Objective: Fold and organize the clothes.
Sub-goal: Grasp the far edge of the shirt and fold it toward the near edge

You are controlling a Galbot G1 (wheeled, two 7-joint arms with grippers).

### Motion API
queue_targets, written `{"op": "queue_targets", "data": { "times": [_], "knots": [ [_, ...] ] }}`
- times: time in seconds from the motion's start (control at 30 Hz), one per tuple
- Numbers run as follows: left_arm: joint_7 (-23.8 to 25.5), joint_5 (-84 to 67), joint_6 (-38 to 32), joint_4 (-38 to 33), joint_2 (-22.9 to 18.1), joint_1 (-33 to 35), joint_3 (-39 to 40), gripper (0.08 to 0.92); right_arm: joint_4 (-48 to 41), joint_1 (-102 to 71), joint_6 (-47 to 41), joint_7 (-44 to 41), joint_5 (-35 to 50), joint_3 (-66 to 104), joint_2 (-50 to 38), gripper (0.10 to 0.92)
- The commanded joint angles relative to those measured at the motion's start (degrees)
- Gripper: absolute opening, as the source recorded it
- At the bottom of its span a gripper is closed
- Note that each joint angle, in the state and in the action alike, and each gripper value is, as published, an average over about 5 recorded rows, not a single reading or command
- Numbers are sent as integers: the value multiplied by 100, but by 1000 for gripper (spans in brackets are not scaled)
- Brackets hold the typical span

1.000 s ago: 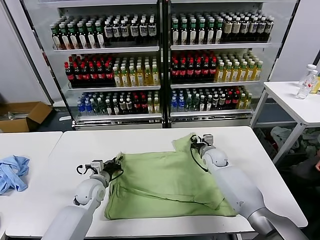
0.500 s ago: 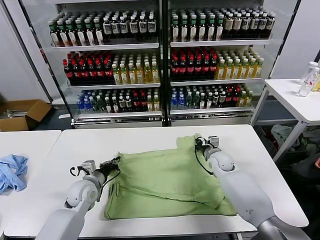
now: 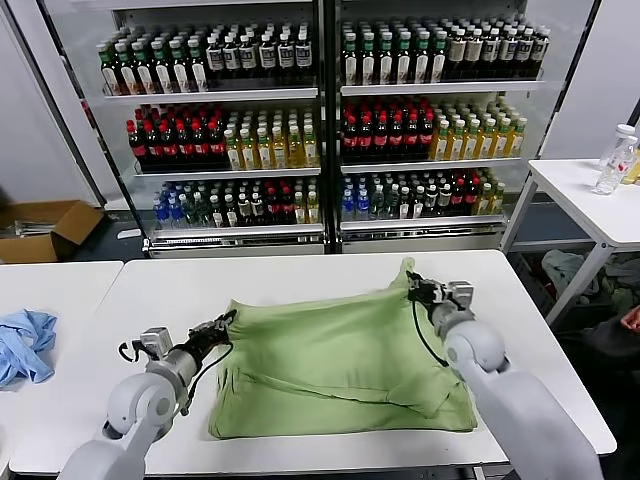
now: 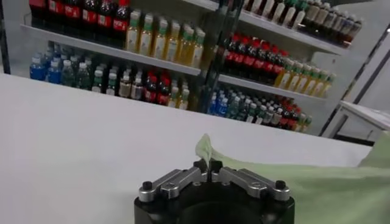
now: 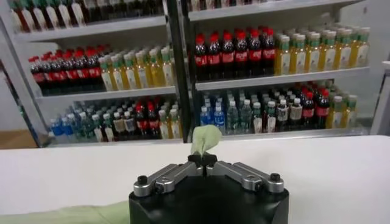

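Covering the middle of the white table in the lower centre of the frame, one sage-green shirt lay partly folded. Two grippers were at work: the left gripper was clenched on the shirt's far left corner, the right gripper on its far right corner. In my judgement, uneven pulling could slip a thin corner from either pinch, spoiling the fold. One blue garment lay at the left edge.
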Motion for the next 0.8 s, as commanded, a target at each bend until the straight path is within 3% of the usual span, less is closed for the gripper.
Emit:
{"op": "queue_targets", "data": {
  "times": [0.03,0.37,0.53,0.63,0.8],
  "knots": [
    [5,438,166,-961,68,1276,-210,88,1736,-2226,-87,77,-30,1239,-225,108],
    [35,1246,281,-615,58,1244,-45,88,1682,-2793,-350,343,-200,1355,102,108],
    [308,1966,125,-655,-37,1269,27,104,1666,-2647,-636,290,-314,1218,138,120],
    [190,2357,-144,-824,-154,1399,90,171,1763,-2668,-456,169,-447,1198,141,182],
    [-476,2739,-425,-1020,-571,1662,115,318,1932,-2828,-302,94,-665,1255,120,329]
  ]
}}
